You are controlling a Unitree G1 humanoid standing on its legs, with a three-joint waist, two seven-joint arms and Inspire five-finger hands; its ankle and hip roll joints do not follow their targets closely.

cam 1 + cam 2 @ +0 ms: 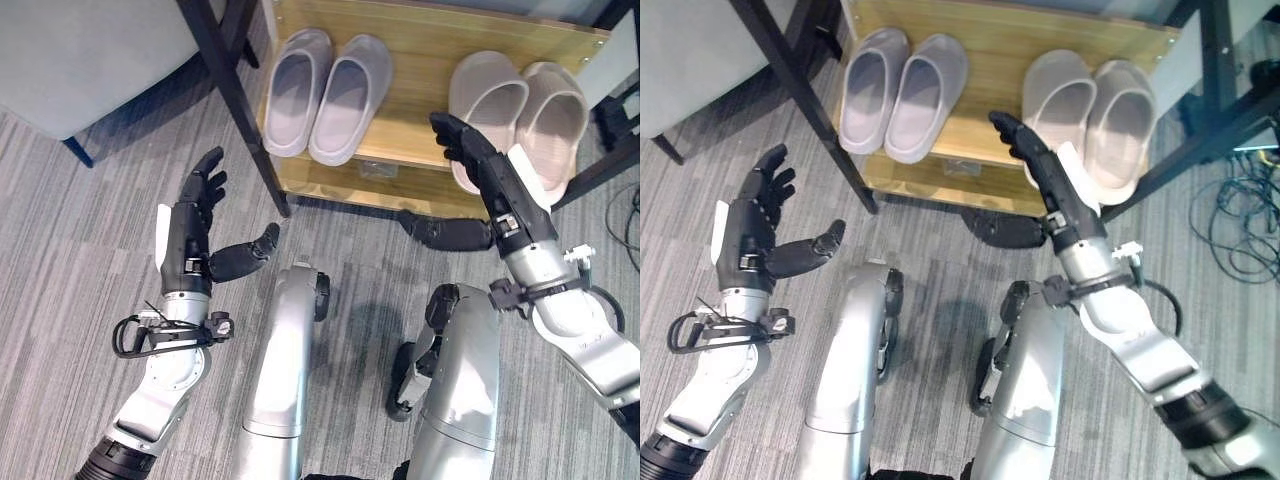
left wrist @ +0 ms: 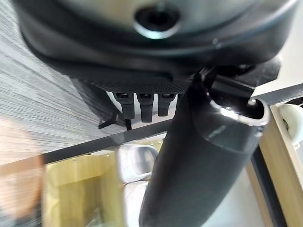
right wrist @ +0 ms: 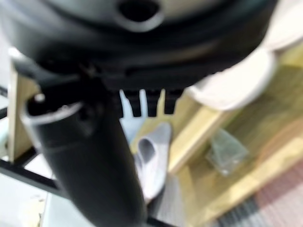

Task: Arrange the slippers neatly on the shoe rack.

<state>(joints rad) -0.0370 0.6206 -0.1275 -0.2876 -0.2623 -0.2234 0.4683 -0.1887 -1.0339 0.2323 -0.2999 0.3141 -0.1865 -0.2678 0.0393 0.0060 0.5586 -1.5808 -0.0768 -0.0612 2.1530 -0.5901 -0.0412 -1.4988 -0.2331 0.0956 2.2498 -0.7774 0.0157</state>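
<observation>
Slippers are seen in two pairs on the wooden shelf of the shoe rack [image 1: 420, 40], toes pointing away from the robot. The grey slippers [image 1: 325, 92] lie side by side at the shelf's left part, just beside the black frame post [image 1: 235, 100]. The beige slippers [image 1: 520, 112] lie at the shelf's right part, touching each other, their heels reaching the front edge of the shelf. No writing or label can be read on either pair or on the rack.

The right hand [image 1: 478, 160] is held over the heel of the left beige slipper, fingers straight and thumb spread out; whether the fingertips touch the slipper cannot be told for certain. Nothing is held in it.

The left hand [image 1: 195, 225] is raised over the grey carpet [image 1: 60, 260], left of the frame post and well apart from the grey pair, fingers extended, thumb spread wide, and empty.
</observation>
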